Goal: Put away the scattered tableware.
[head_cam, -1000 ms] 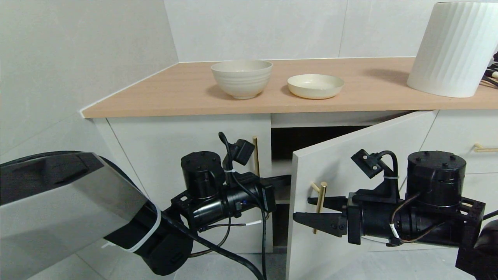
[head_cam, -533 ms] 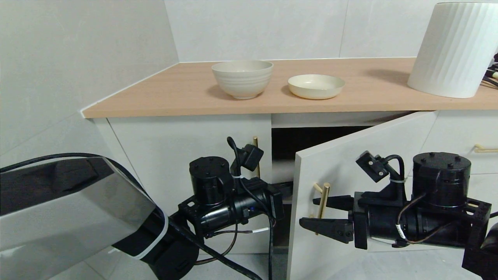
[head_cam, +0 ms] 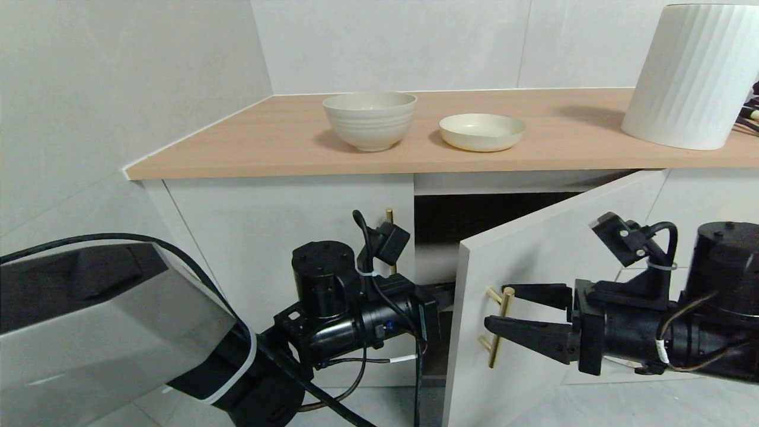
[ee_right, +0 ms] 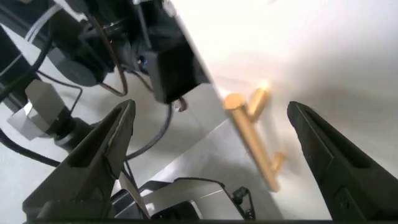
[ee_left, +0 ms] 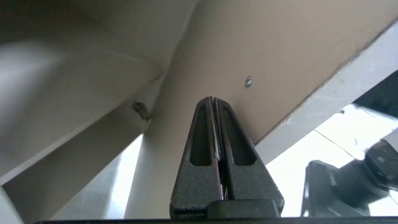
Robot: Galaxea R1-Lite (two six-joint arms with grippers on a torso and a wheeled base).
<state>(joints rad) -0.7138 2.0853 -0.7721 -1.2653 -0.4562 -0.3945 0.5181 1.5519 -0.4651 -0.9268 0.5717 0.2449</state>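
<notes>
- The bowl (head_cam: 369,120) and the shallow dish (head_cam: 481,131) sit side by side on the wooden countertop (head_cam: 237,155), near each other but not touching, both upright.
- Below them the cabinet door (head_cam: 551,237) stands partly open, dark space showing behind it.
- The right gripper (head_cam: 497,306) is at the door's brass handle (head_cam: 498,326), fingers spread wide, one on either side of the upright bar.
- From its wrist camera the handle (ee_right: 252,134) lies between the two spread fingers with a gap on either side, nothing clamped.
- The left gripper (ee_left: 212,102) is in the opening behind the door's free edge, fingers pressed flat together and holding nothing.
- A tall white ribbed container (head_cam: 691,71) stands at the countertop's right end, well apart from the dishes.
</notes>
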